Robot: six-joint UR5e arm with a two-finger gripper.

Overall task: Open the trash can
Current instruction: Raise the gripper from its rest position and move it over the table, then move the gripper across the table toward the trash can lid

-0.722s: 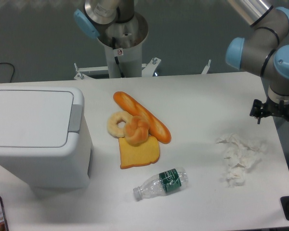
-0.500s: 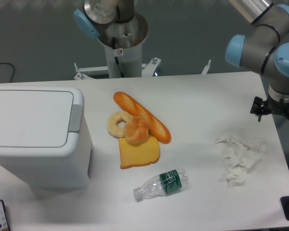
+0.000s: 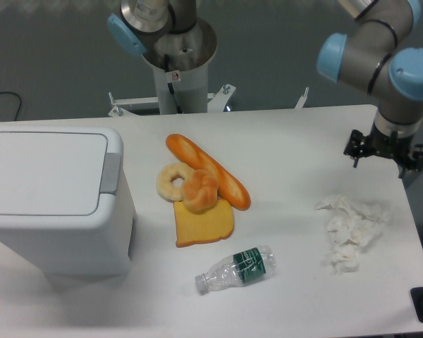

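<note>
The trash can (image 3: pixel 56 201) sat at the left side of the white table (image 3: pixel 296 141), its flat lid down and the grey tab on the lid's right edge facing the food. The gripper (image 3: pixel 382 151) hung over the far right edge of the table, well apart from the bin, with nothing between its fingers that I could see; whether they stood wide or narrow I could not tell from where I looked. Just near of it lay a crumpled tissue (image 3: pixel 349 229). In the middle of the table a baguette (image 3: pixel 208 171) lay slantwise, touching a bagel (image 3: pixel 172 182) and a knotted roll (image 3: pixel 199 191), which rested on a slice of toast (image 3: pixel 203 223). A plastic bottle (image 3: pixel 235 268) with a green label lay on its side near the front.
</note>
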